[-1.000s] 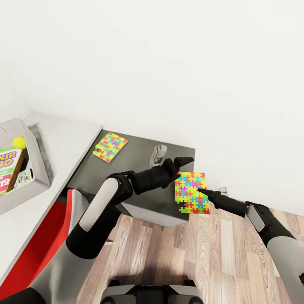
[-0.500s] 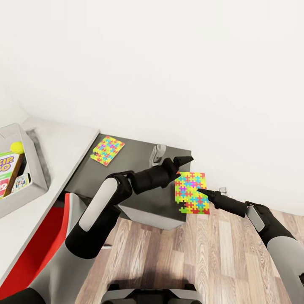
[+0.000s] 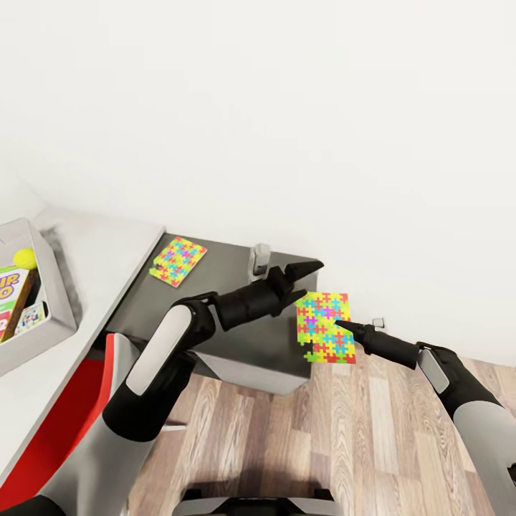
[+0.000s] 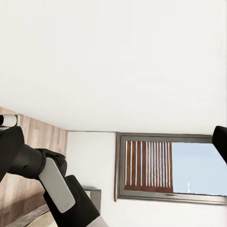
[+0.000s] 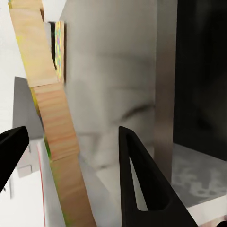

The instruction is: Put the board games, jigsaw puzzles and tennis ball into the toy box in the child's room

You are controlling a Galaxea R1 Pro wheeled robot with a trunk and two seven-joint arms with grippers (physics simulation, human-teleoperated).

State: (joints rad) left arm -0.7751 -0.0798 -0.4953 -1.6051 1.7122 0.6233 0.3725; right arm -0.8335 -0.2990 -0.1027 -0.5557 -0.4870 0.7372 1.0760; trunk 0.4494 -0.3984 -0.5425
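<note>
A jigsaw puzzle, a flat box of small bright pieces, hangs upright in the air just past the corner of the low dark desk. My right gripper is shut on it. In the right wrist view the puzzle shows edge-on between the black fingers. My left gripper is open, close to the puzzle's upper corner without holding it. A second jigsaw puzzle lies flat on the dark desk. At the far left the toy box on the pale table holds the tennis ball and a SKIP-BO board game.
A small grey object stands at the back of the dark desk by the white wall. A red chair sits under my left arm. Wood-plank floor lies below, with a wall socket near the right gripper. A window appears in the left wrist view.
The view has shifted, so the desk, table and toy box sit further left in the picture. My left gripper has risen slightly. The puzzle stays in my right gripper.
</note>
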